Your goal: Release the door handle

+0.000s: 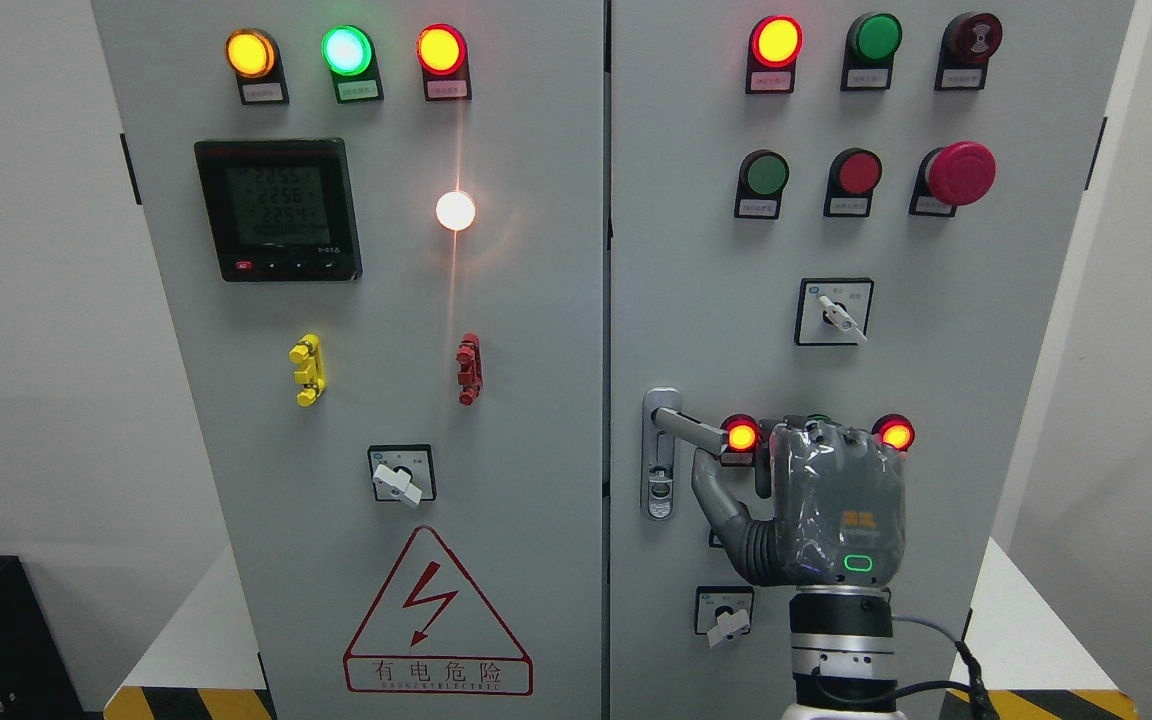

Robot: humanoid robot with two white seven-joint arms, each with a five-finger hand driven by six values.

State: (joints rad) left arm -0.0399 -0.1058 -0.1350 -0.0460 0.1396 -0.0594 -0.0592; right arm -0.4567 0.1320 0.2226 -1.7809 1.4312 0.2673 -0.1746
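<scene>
Metal door handle [688, 424] points right, toward hand [816, 500].

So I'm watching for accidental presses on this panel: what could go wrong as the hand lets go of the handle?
The right hand sits between two lit red indicator lamps; pulling away could knock them. Its thumb curls under the grey metal door handle and might snag, tugging the door.

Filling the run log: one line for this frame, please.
right hand: at door handle, thumb under lever, grip unclear | door handle: horizontal, on right door | left hand: not in view | release: not confirmed
</scene>
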